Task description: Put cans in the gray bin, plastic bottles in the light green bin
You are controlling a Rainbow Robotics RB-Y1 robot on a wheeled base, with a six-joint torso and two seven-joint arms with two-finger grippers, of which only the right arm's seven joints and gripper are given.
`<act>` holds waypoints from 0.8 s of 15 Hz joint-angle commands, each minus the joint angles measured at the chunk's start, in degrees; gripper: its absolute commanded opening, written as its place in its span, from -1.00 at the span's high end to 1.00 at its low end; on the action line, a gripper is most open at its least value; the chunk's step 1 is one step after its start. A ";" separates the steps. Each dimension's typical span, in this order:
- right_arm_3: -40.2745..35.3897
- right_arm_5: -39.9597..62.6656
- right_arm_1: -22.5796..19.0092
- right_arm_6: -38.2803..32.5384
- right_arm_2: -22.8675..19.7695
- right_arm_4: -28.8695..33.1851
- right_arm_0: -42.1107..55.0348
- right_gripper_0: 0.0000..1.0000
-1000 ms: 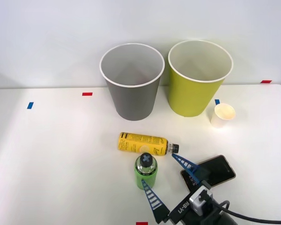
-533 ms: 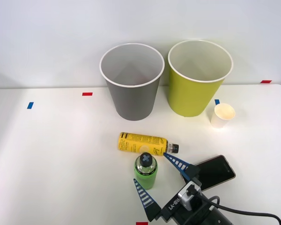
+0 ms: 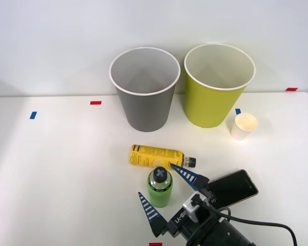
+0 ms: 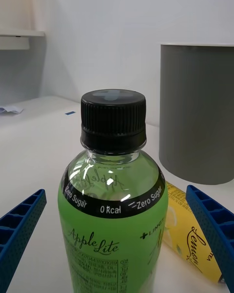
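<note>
A green-labelled plastic bottle (image 3: 159,187) (image 4: 114,210) stands upright near the table's front, its dark cap marked with a cross. Just behind it a yellow-labelled bottle (image 3: 156,156) (image 4: 187,234) lies on its side, cap pointing right. My right gripper (image 3: 161,192) (image 4: 117,246) is open, one blue ribbed finger on each side of the green bottle, not touching it. The gray bin (image 3: 145,88) (image 4: 196,112) and the light green bin (image 3: 218,83) stand side by side at the back, both looking empty. No cans are in view.
A black phone (image 3: 229,188) lies right of the gripper. A small white paper cup (image 3: 244,126) stands right of the light green bin. Red and blue tape marks dot the white table (image 3: 61,169).
My right gripper has moved left and forward, from beside the phone to straddling the green bottle. The bottles and bins have not moved.
</note>
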 commanded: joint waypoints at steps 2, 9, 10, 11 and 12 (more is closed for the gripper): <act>0.02 1.61 0.09 0.57 -0.78 -0.04 -0.19 -1.00; -0.07 1.78 0.53 1.09 -0.87 -0.04 0.25 -0.64; 0.02 1.78 0.62 1.18 -0.96 -0.04 0.25 -0.10; 0.02 1.78 0.62 1.18 -0.96 -0.13 0.34 0.37; 0.02 1.78 0.71 1.18 -1.05 -0.04 0.25 0.89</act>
